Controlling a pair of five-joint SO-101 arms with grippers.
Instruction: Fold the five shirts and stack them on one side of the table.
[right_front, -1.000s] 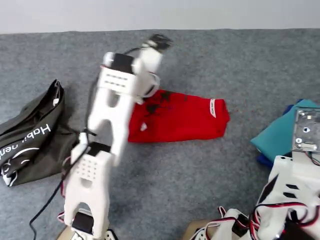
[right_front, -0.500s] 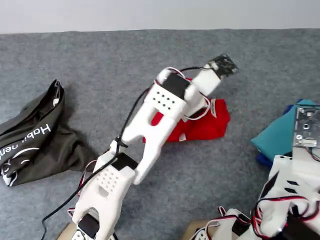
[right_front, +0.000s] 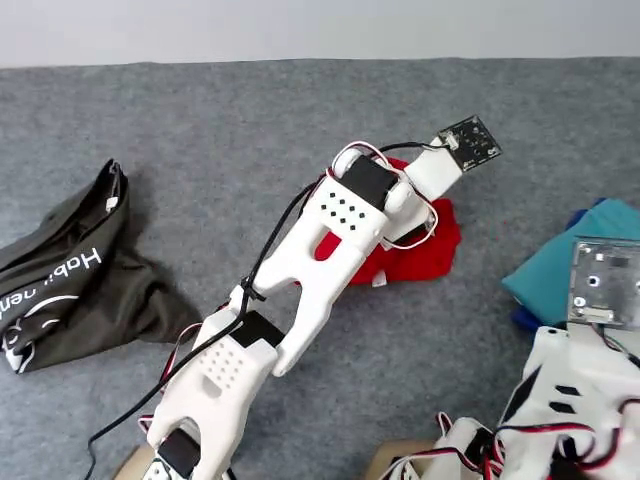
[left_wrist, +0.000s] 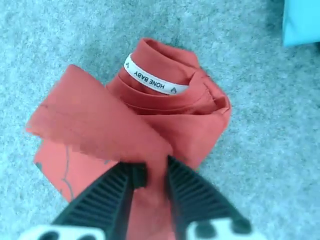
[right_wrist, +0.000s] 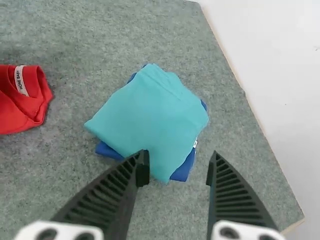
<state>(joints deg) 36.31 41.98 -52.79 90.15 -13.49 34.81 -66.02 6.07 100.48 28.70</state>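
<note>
- The left gripper (left_wrist: 150, 172) has its black jaws drawn close, seemingly nipping a raised fold of the crumpled red cotton shirt (left_wrist: 165, 115), which lies mid-table on the grey felt-like table cover (right_front: 200, 120).
- The right gripper (right_wrist: 175, 167) hangs spread above a folded teal shirt (right_wrist: 150, 112) at the table's right side.
- From the high view, the white left arm (right_front: 300, 270) hides much of the red cotton shirt (right_front: 425, 245), and the frame edge cuts off the teal shirt.
- A folded blue shirt (right_wrist: 106, 149) is mostly hidden beneath the teal one.
- A crumpled dark olive shirt (right_front: 70, 290) at the left edge carries white lettering.
- A white neck label (left_wrist: 150, 80) bears dark print.
</note>
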